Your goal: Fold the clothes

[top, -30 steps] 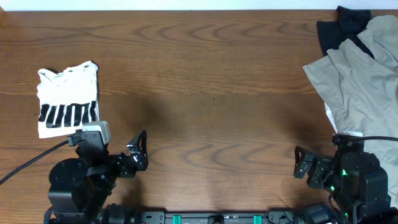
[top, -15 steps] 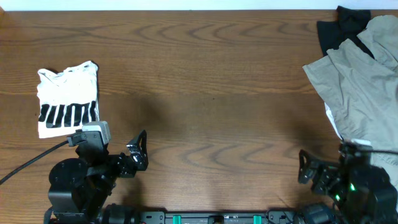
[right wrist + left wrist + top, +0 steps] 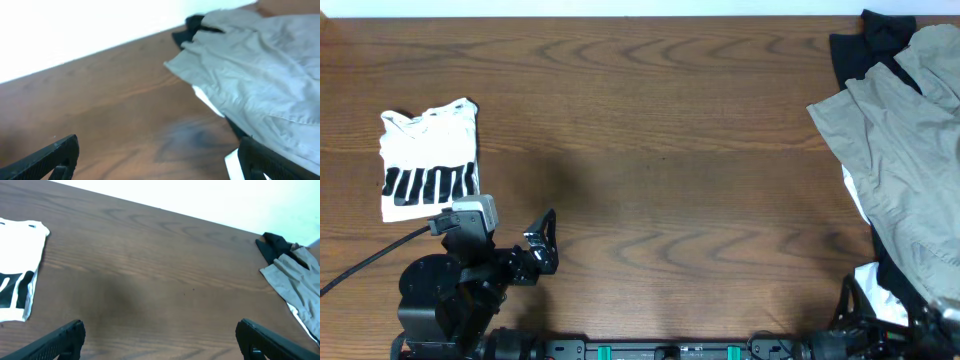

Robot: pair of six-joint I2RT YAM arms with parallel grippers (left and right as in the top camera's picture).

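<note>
no readable text, labels or numbers

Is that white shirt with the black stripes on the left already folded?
Folded: the white shirt lies as a compact rectangle with tidy edges, unlike the rumpled grey garment at the right.

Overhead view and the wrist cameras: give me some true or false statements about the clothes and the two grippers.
1. The white top with black stripes lies folded on the left side of the brown wooden table. True.
2. The light grey fabric garment lies neatly folded at the centre. False: it lies heaped and unfolded at the right edge.
3. The left gripper is open and empty. True.
4. The right gripper is shut on the grey garment. False: it is open and empty.
5. A black garment lies at the far right corner, against the grey one. True.
</note>
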